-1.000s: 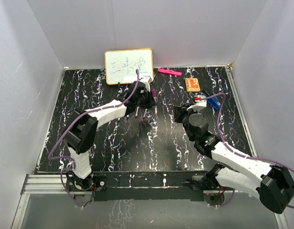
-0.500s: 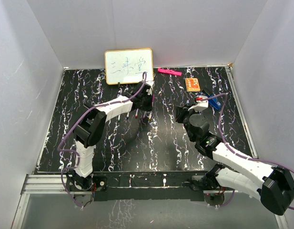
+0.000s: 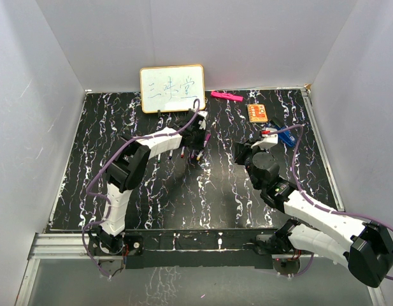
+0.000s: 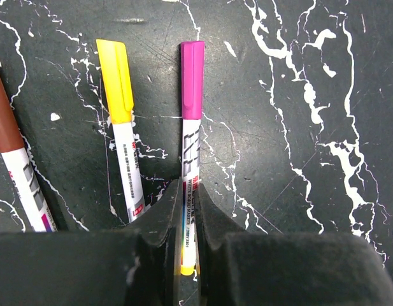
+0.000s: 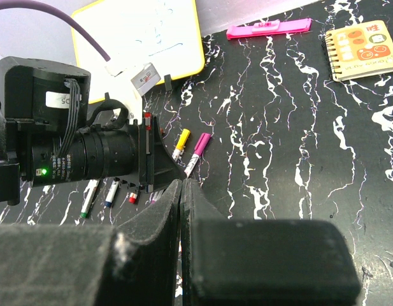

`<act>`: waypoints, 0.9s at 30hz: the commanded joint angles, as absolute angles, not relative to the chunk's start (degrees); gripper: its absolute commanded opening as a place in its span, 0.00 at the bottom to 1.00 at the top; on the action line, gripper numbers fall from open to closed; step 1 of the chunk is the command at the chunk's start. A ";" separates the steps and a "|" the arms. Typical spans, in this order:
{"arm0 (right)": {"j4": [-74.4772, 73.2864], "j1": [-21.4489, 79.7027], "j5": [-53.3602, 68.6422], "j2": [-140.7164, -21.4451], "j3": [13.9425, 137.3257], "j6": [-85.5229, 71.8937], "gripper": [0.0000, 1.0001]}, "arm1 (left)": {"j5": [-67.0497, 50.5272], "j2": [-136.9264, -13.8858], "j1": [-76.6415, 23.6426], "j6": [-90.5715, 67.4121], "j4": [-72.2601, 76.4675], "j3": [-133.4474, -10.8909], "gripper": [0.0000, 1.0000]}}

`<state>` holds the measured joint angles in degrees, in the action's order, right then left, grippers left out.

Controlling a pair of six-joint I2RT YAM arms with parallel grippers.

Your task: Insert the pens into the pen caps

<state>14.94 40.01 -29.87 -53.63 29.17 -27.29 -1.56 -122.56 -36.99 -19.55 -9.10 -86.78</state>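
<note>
My left gripper (image 4: 188, 189) is shut on the white barrel of a pen with a purple cap (image 4: 192, 80); the pen's rear end is yellow. It points away from the jaws, low over the table. A yellow-capped pen (image 4: 120, 95) lies just left of it, and a brown-capped one (image 4: 8, 127) further left. In the top view the left gripper (image 3: 197, 136) is in front of the whiteboard. My right gripper (image 5: 183, 183) is shut and empty, facing the left gripper from the right. Three white pens with green (image 5: 88, 197), blue (image 5: 111, 191) and red (image 5: 132, 199) tips lie under the left wrist. No loose caps show.
A yellow-framed whiteboard (image 3: 172, 88) stands at the back. A flat pink bar (image 3: 226, 96) and an orange notebook (image 3: 257, 113) lie at the back right, and a blue object (image 3: 285, 136) lies behind the right wrist. Grey walls enclose the black marbled table (image 3: 151, 191).
The left arm's elbow has swung right and toward the back, and its gripper has shifted slightly right by the pens. The right arm has hardly moved.
</note>
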 commanded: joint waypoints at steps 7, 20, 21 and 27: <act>16.85 40.08 -29.27 -53.90 31.62 -27.13 0.00 | -3.61 -123.33 -37.18 -20.80 -10.36 -88.87 0.08; 16.96 40.08 -28.48 -53.54 31.90 -26.74 0.00 | -2.77 -121.13 -37.18 -21.37 -10.88 -90.13 0.39; 16.95 40.08 -28.43 -53.48 31.90 -26.68 0.00 | -2.65 -120.80 -37.18 -21.29 -10.86 -90.25 0.41; 16.96 40.08 -28.89 -53.10 31.58 -26.72 0.00 | -3.87 -117.02 -37.20 -20.84 -9.70 -90.19 0.45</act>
<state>14.96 40.01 -28.53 -54.04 29.17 -27.14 -3.22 -122.45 -36.99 -21.06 -9.45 -88.29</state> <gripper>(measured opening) 0.005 0.439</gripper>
